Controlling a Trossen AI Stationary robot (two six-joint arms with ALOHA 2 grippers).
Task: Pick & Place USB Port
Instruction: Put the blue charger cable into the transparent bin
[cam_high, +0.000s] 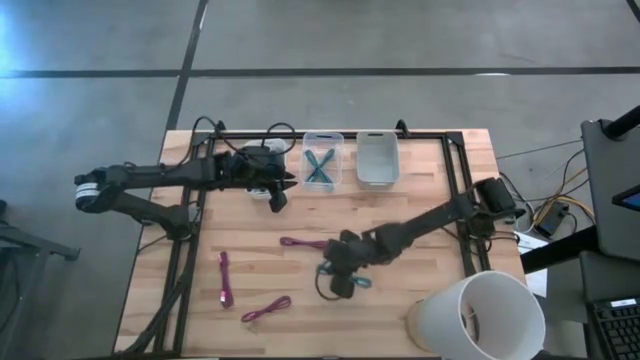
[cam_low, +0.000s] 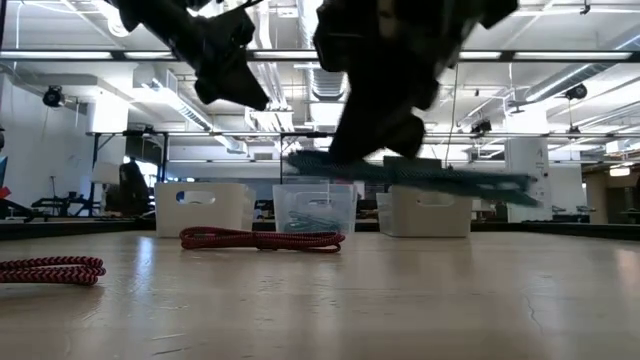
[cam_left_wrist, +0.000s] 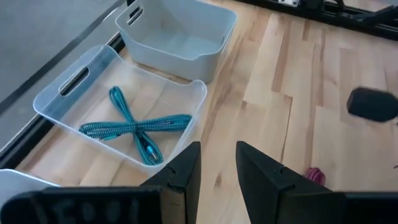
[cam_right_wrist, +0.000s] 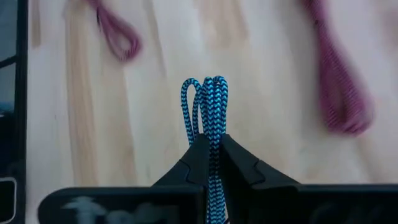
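My right gripper (cam_high: 341, 274) hangs over the middle of the table, shut on a folded teal braided USB cable (cam_right_wrist: 206, 102), which shows lifted off the table in the low view (cam_low: 440, 178). My left gripper (cam_left_wrist: 217, 167) is open and holds nothing, hovering beside the clear bin (cam_high: 322, 160) at the far edge. That clear bin (cam_left_wrist: 59, 93) holds two crossed teal cables (cam_left_wrist: 134, 126). The white bin (cam_left_wrist: 186, 31) next to it looks bare inside. Three magenta cables lie flat on the wood (cam_high: 300, 243), (cam_high: 224, 278), (cam_high: 265, 309). My right gripper pinches the folded teal cable between its two fingers, several strands together, just behind the looped ends (cam_right_wrist: 211, 124), which stick out past the fingertips. The fingers come from above. The cable (cam_low: 470, 182) is lifted clear of the table and lies roughly level under the gripper.
A large white cylinder (cam_high: 480, 315) stands at the table's near right corner. A black frame (cam_high: 455, 160) runs along the far and side edges. Magenta cables show in the low view (cam_low: 260, 238), (cam_low: 50, 268). Bare wood lies between the right gripper and the bins.
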